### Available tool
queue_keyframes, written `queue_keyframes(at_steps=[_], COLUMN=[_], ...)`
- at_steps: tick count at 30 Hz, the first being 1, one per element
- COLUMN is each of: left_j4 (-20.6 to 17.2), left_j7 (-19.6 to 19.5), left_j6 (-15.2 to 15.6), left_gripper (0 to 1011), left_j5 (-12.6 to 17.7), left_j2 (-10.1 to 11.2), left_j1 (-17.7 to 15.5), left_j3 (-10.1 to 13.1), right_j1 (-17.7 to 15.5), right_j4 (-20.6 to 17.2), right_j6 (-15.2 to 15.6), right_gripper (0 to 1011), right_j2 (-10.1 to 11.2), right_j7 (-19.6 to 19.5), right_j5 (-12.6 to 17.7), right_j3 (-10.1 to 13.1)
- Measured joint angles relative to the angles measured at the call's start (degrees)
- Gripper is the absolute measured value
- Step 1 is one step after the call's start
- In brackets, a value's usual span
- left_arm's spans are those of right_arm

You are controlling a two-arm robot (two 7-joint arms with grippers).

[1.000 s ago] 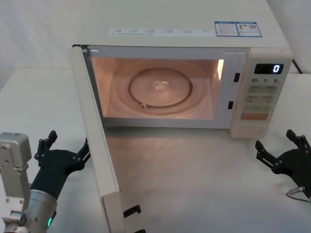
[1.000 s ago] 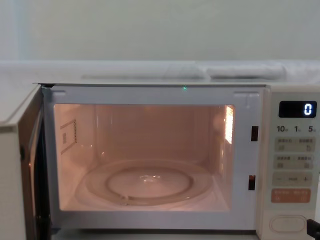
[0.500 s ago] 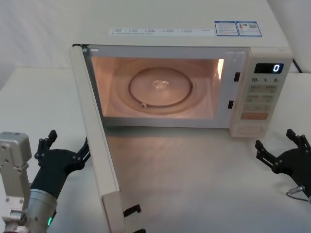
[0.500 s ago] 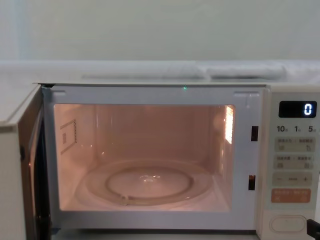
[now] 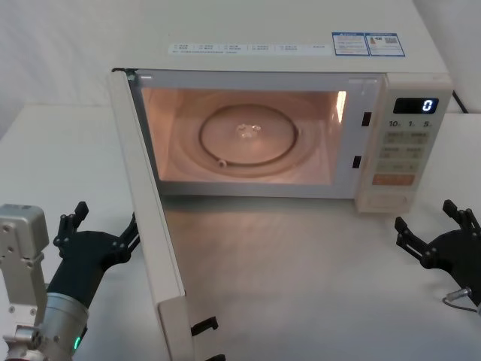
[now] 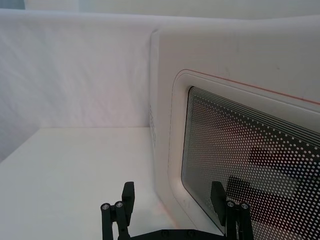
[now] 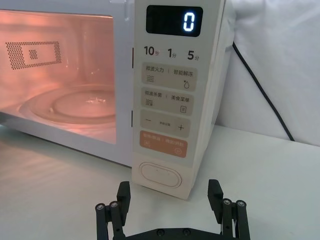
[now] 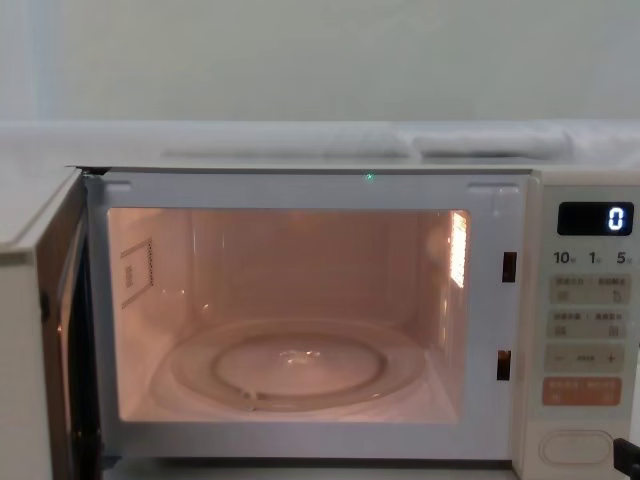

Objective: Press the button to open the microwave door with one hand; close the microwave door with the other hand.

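The white bench (image 5: 301,256) carries the cream-white countertop microwave (image 5: 301,56), which sits at the far middle with its front facing the robot. Its cavity is lit orange-pink, and a round clear glass turntable (image 5: 248,135) lies flat on the cavity floor.

The large cream microwave door (image 5: 150,226), hinged on the left, stands swung wide open, reaching out toward the near left at roughly a right angle to the front. In the left wrist view its outer face shows the dark dotted rounded window (image 6: 255,165) with a thin pinkish outline around it.

On the right of the front, the control panel of pale keys (image 7: 167,105) sits under a black display (image 7: 174,21) showing "0". Below the keys come an orange key strip (image 7: 164,145) and, lowest, the oval cream door-release button (image 7: 159,175).

The black ridged left pincer (image 5: 96,235) hovers low at the near left, just beside the outer face of the open door, its fingers spread wide and holding nothing; whether one fingertip touches the door cannot be told.

The black ridged right pincer (image 5: 437,235) hovers at the near right, near the button but apart from it, fingers likewise spread wide and empty.
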Motion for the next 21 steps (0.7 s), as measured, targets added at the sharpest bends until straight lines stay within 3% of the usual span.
queue_keyframes(at_steps=[21], left_j4=[0.0], left_j7=[0.0], left_j6=[0.0], left_gripper=[1001], left_j5=[0.0], left_j2=[0.0], left_j1=[0.0], left_j3=[0.0], right_j1=[0.0], right_j4=[0.0], right_j6=[0.0], right_gripper=[1002], right_j2=[0.0], right_j7=[0.0], right_j5=[0.0], right_j3=[0.0])
